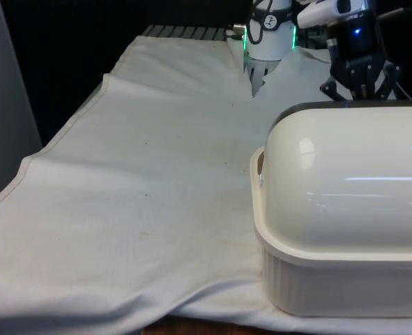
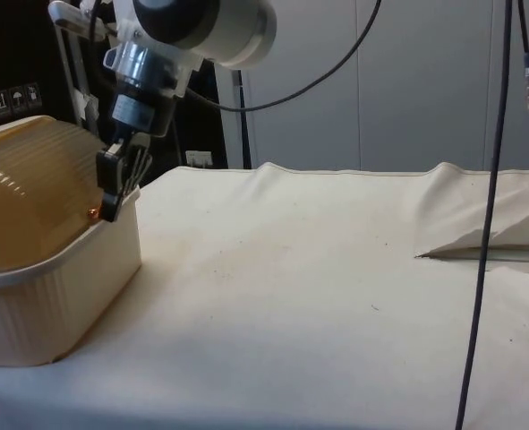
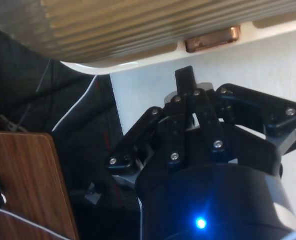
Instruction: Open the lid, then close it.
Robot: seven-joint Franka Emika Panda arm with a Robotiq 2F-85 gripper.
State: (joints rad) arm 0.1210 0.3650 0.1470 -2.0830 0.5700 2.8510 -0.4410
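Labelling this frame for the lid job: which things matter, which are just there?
Job: bread box, its roll lid, copper handle, gripper shut beside the handle.
Just there: white cloth, hanging cables, wooden board.

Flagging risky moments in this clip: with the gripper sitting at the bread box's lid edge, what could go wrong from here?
1. The gripper sits beside the small copper handle with its fingers together, so it might slip off the handle instead of catching it.
2. Pushing on the ribbed lid could slide the whole bread box over the wrinkled white cloth.
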